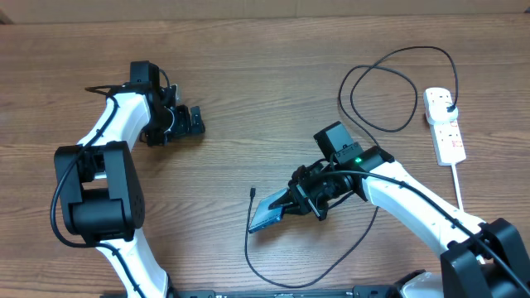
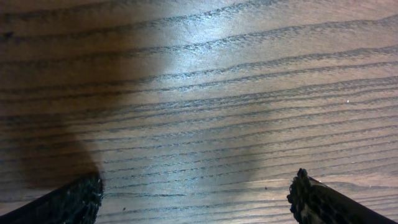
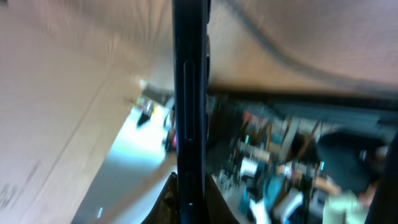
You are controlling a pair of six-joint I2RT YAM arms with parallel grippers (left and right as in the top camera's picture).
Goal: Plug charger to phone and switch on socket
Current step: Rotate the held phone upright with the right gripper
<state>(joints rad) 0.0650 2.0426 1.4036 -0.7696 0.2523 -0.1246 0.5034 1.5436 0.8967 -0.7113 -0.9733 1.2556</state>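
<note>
**Right gripper clamped on the phone, left gripper spread apart**

The right gripper (image 1: 291,203) pinches one end of the phone (image 1: 267,213), which sits tilted above the counter, a little in front of its centre. The right wrist view shows the phone (image 3: 188,112) edge-on. The charger (image 1: 331,265) curls past it, its tip lying just beside the phone, and loops back to the socket (image 1: 447,136) by the right edge. The left gripper (image 1: 192,122), toward the back left, holds nothing between its fingers (image 2: 68,202).

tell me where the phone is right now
In the overhead view the phone is low near the centre, gripped by the right tool, with the connector tip of the charger just to its left.
</note>
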